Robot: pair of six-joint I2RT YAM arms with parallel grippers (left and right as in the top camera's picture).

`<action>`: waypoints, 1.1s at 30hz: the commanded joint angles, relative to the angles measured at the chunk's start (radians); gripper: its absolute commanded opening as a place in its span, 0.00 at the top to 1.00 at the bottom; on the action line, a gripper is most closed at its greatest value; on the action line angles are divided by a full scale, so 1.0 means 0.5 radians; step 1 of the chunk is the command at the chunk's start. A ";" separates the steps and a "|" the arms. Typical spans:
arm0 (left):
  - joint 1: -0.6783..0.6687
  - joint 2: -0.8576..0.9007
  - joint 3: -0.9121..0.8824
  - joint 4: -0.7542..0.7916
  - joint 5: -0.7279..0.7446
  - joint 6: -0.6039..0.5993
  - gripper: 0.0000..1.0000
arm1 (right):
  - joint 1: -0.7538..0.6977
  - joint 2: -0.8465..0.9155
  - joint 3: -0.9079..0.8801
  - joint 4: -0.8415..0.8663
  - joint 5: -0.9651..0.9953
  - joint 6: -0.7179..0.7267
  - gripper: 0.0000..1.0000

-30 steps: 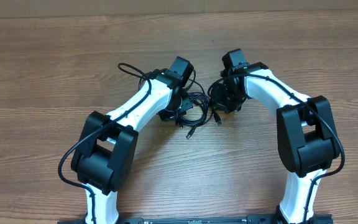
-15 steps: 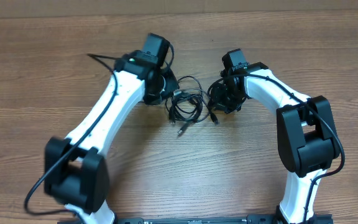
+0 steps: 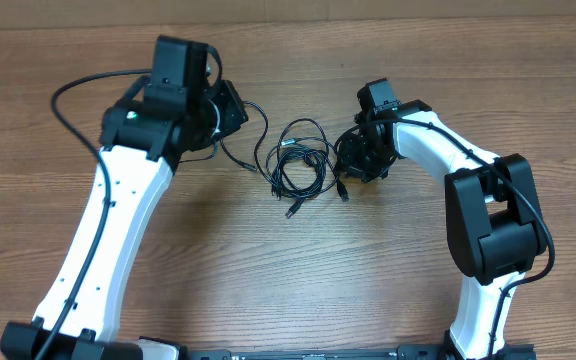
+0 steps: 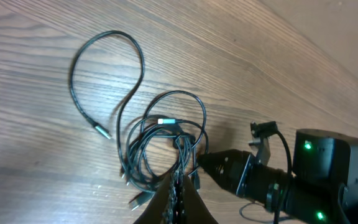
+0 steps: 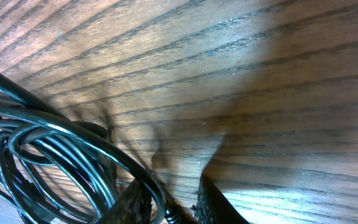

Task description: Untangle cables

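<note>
My left tool (image 4: 177, 194) is pressed together left of the cables (image 3: 300, 165), and 1 thin strand lies on the table below its empty tips. From there the strand runs rightward to the cables, a loose coil lying on the table (image 3: 438, 60) between the 2 tools, well nearer the right one. So I judge the line to pull along is left-right, away from the coil. 2 plug ends (image 3: 290, 211) trail toward my base side. The right tool (image 3: 349, 166) is at the coil's right edge, jaws slightly apart with strands between; whether it bites, I cannot tell.
</note>
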 commanded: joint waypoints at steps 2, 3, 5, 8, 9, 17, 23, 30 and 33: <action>-0.021 0.029 0.031 -0.191 -0.084 0.073 0.87 | 0.014 -0.016 -0.038 0.015 0.030 0.001 0.76; -0.027 0.062 0.031 -0.245 -0.083 0.073 0.79 | 0.014 -0.016 -0.038 0.030 0.004 0.001 0.76; -0.034 0.135 0.031 -0.330 -0.079 0.074 0.64 | 0.013 -0.016 -0.037 0.076 -0.068 0.002 0.69; -0.063 0.288 0.031 -0.452 -0.065 0.074 0.60 | 0.013 -0.017 -0.022 0.112 -0.237 0.001 0.60; -0.078 0.336 0.030 -0.478 -0.060 0.074 0.59 | 0.013 -0.017 -0.019 0.112 -0.259 0.000 0.59; -0.248 0.795 0.030 -0.383 0.144 0.150 0.64 | 0.038 -0.017 -0.019 0.120 -0.239 -0.057 0.50; -0.291 1.001 0.030 -0.274 0.151 0.149 0.64 | 0.077 -0.016 -0.027 0.148 -0.076 -0.024 0.52; -0.294 1.051 0.029 -0.270 0.127 0.149 0.60 | 0.134 -0.016 -0.043 0.157 0.060 0.115 0.67; -0.296 1.054 0.029 -0.253 0.120 0.149 0.58 | 0.134 -0.016 -0.043 0.156 0.063 0.115 0.86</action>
